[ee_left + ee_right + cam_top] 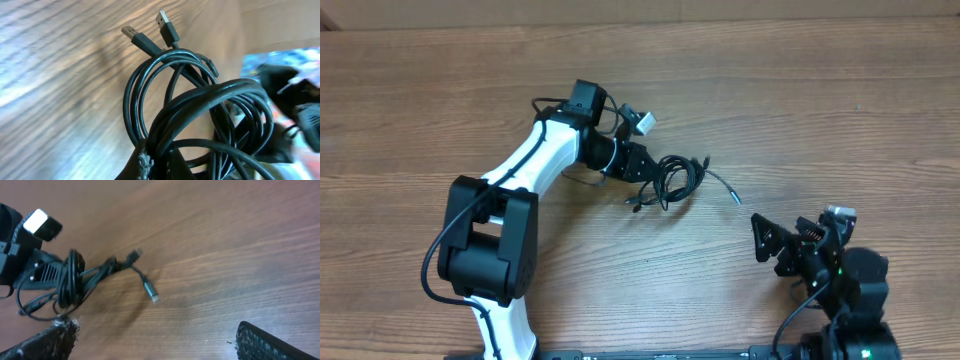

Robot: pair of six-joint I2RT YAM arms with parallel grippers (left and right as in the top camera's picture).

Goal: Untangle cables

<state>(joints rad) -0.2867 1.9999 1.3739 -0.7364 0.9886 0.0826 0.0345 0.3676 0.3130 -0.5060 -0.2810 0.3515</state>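
Observation:
The cables [675, 180] hang as a tangled black bundle of loops above the table's middle. My left gripper [645, 168] is shut on the bundle's left side. In the left wrist view the loops [200, 105] fill the frame's middle and lower right, pinched between the fingers [144, 165] at the bottom edge, and two USB plugs [135, 35] stick out beyond them. One loose end with a silver plug [734, 198] trails right of the bundle. My right gripper [792, 232] stands open, apart from the cables, to their lower right. Its view shows the bundle [75, 280] and the silver plug [150, 291] ahead.
Bare wooden table [820, 90] surrounds the bundle. The white left arm [530, 165] reaches in from the lower left. The right arm's base [855, 300] sits at the lower right corner.

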